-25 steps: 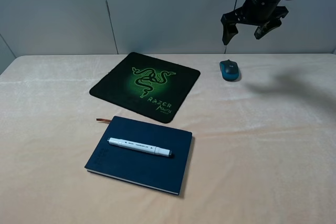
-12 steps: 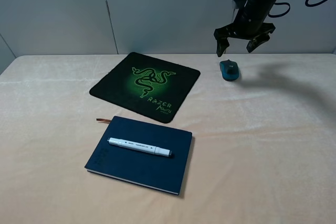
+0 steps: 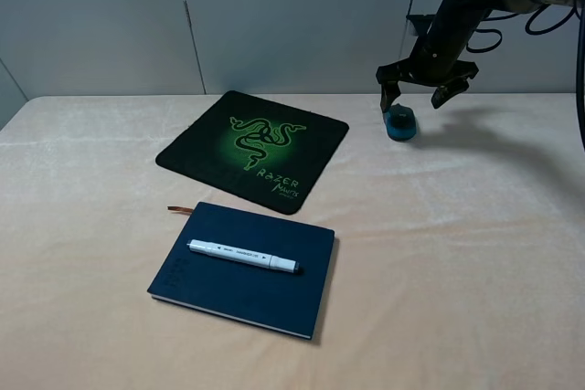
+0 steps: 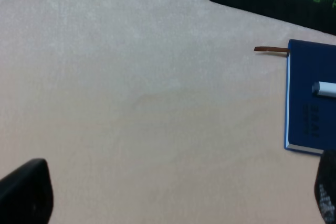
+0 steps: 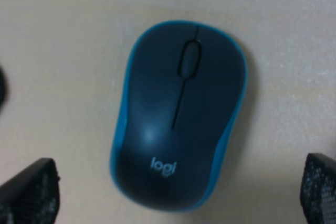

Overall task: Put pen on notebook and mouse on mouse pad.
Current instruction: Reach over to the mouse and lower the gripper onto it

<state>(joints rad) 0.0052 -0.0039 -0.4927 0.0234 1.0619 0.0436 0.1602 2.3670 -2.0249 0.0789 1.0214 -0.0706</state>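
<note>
We see the right gripper (image 3: 416, 94) low over the mouse (image 5: 178, 116) with its jaws spread wide and holding nothing. From the wrist, the mouse lies in the gap between the two fingers (image 5: 29, 192), roughly centred and apart from each. Its logo end is nearest the fingertips and its wheel end points away from them. We make out no contact between either finger and the mouse. The mouse rests on the bare table (image 3: 457, 253). The mouse pad (image 3: 253, 150) lies well off to one side of these jaws, with a strip of table between it and the mouse.

The left gripper (image 4: 176, 198) also has its jaws wide apart. Only table shows between them, and nothing is gripped. The notebook (image 4: 311, 98) lies outside that gap, ahead of one finger and off to its side. Its ribbon (image 4: 271, 50) sticks out from a corner onto the table. The pen (image 3: 244, 256) lies flat across the notebook's cover, so it is clear of both pairs of jaws. A corner of the mouse pad sits further ahead of the left jaws, beyond the notebook.
</note>
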